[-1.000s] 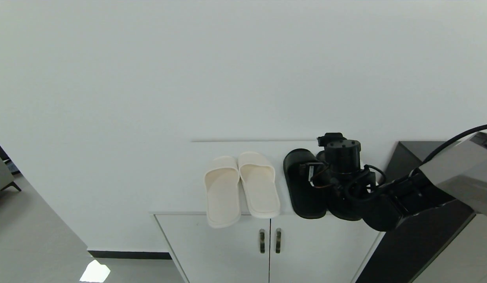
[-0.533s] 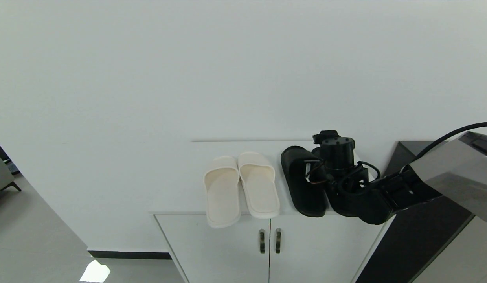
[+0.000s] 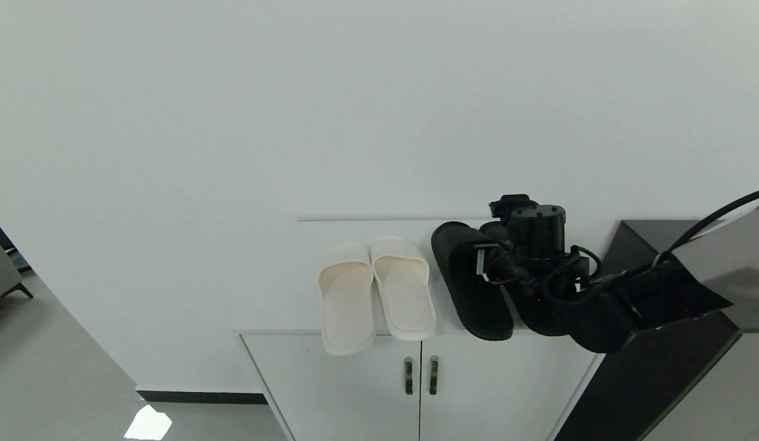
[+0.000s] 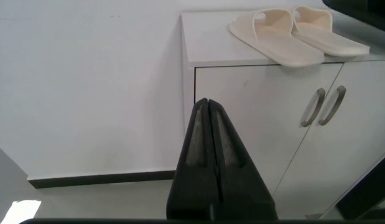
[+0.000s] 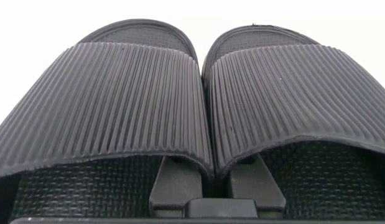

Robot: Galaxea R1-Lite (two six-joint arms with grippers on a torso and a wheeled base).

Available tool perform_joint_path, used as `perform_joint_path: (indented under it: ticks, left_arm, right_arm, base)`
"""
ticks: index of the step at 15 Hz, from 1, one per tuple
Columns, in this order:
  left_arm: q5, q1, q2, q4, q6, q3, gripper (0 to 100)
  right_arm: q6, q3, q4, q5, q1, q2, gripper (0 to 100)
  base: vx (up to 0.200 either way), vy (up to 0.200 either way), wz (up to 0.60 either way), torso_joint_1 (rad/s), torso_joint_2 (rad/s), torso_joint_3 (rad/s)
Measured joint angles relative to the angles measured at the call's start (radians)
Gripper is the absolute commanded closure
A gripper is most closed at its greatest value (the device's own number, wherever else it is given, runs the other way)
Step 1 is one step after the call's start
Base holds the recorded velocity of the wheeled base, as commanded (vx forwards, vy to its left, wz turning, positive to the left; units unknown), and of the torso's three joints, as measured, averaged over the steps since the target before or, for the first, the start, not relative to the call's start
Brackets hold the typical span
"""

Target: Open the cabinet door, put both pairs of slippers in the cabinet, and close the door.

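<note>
Gripping with the right, closed on nothing with the left.
Reaching in from the right side with the right arm (image 3: 642, 291), wrist tipped slightly downward, right gripper (image 5: 214, 183) clamped with one finger inside each of the black slippers (image 5: 117, 99); left gripper (image 4: 208, 112) pointing forward, fingers pressed flat together.

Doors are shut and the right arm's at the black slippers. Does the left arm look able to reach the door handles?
Probably yes: the left gripper hangs low before the cabinet, with nothing between it and the handles. Its fingers are shut and would need opening first.
</note>
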Motion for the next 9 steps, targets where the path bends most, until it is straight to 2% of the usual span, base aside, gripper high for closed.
perform_joint_path:
  ticks: [3,9]
  left_arm:
    - [0.0,0.0,0.0,0.0,-0.004,0.0,100]
    - [-0.001,0.0,0.0,0.0,-0.006,0.0,100]
  right_arm:
    - [0.006,0.082,-0.002,0.114,0.031,-0.094,100]
    - [0.008,0.335,0.0,0.524,0.096,-0.324,100]
  base:
    - [0.0,0.0,0.0,0.0,0.0,0.0]
    - [0.0,0.0,0.0,0.0,0.0,0.0]
